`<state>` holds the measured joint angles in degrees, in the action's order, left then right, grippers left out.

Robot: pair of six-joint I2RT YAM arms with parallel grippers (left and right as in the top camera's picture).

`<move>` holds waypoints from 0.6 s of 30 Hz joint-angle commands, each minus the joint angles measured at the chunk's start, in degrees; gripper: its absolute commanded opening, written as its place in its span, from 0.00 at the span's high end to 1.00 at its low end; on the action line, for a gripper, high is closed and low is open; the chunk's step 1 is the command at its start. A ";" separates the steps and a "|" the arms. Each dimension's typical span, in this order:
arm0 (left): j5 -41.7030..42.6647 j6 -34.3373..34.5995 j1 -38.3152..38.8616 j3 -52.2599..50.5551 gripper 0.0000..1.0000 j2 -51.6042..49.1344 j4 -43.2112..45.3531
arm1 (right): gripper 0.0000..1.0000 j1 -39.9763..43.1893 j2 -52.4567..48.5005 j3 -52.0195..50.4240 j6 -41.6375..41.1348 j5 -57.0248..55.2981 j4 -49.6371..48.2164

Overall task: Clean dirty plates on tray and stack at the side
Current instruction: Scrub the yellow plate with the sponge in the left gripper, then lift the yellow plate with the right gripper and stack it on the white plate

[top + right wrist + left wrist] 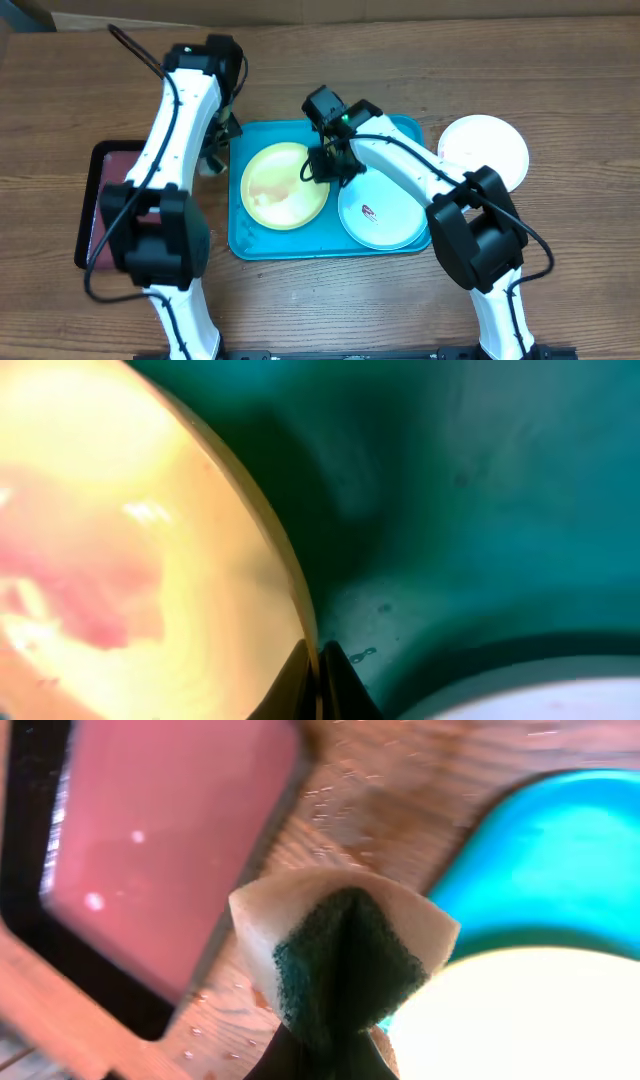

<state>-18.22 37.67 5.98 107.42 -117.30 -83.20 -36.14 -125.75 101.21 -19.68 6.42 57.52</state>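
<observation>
The yellow-green plate [283, 185] lies at the left of the turquoise tray [400, 128]. My right gripper [322, 168] is shut on its right rim. In the right wrist view the fingers [320, 680] pinch the rim of the yellow-green plate [120, 540], which carries a pinkish smear. The pale mint plate [380, 212] with a small dark smear lies at the tray's right. The white plate [485, 148] sits on the table right of the tray. My left gripper [215, 152] is shut on a green sponge [345, 955] over the tray's left edge.
A dark maroon tray with a black rim [98, 200] lies on the wooden table left of the turquoise tray; it also shows in the left wrist view [170, 840]. Water droplets dot the wood [220, 1020] between the two trays.
</observation>
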 commanded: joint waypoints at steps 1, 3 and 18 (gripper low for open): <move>9.92 -5.62 -3.04 2.25 0.96 8.46 0.07 | 0.96 -0.48 7.19 6.05 3.91 -9.90 2.43; 13.77 -7.69 -5.09 2.25 0.96 10.75 -0.09 | 0.96 -1.55 8.28 8.15 4.66 -17.59 5.07; 23.17 -13.09 -20.24 -0.13 0.96 13.07 -3.52 | 0.96 -22.75 11.47 10.84 9.70 -84.52 7.54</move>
<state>1.56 27.16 -13.26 107.90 -104.27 -86.78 -56.29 -115.79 110.89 -10.81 -58.48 66.19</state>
